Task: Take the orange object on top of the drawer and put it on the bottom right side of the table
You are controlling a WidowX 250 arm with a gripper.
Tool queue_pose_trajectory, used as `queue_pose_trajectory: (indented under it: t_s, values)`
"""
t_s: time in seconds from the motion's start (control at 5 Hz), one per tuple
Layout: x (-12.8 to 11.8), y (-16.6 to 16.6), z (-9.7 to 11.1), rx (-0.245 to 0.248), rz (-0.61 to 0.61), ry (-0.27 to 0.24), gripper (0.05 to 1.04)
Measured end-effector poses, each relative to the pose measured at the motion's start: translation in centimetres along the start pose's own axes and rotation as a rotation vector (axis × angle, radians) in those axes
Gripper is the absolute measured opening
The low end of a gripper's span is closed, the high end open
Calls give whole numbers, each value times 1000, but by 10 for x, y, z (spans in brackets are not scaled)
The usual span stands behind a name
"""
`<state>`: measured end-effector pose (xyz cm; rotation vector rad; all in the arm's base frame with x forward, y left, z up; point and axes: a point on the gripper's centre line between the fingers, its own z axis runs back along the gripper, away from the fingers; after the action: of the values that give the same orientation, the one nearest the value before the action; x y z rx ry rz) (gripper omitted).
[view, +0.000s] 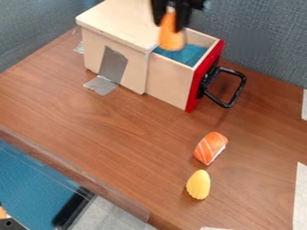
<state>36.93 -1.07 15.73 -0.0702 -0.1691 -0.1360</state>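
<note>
1. With twelve at the view's top edge, my gripper [170, 23] is near twelve, its fingers closed around the upper end of the orange object [172, 37].
2. That object hangs directly at my six, over the open drawer [187, 56], its long axis running roughly twelve to six.
3. My goal, the lower right of the table [258, 179], lies toward five o'clock. I judge the next move is a carry that way, clearing the drawer's red front [204, 76], then lowering to the right of the salmon piece [210, 148] and yellow piece [198, 184].
</note>
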Motion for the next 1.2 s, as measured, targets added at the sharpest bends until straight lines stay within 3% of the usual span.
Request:
queue_pose_trajectory:
  t_s: [0.4,0.6,0.8,1.0,1.2]
  values:
    - [-19,-92,-21,-46,-253,51,469]
    - [-30,-120,-35,-68,-326,53,469]
    - [-38,-136,-52,-113,-339,41,469]
    - [-45,-140,-87,-148,-321,38,469]
    - [-49,-147,-106,-136,-332,-5,469]
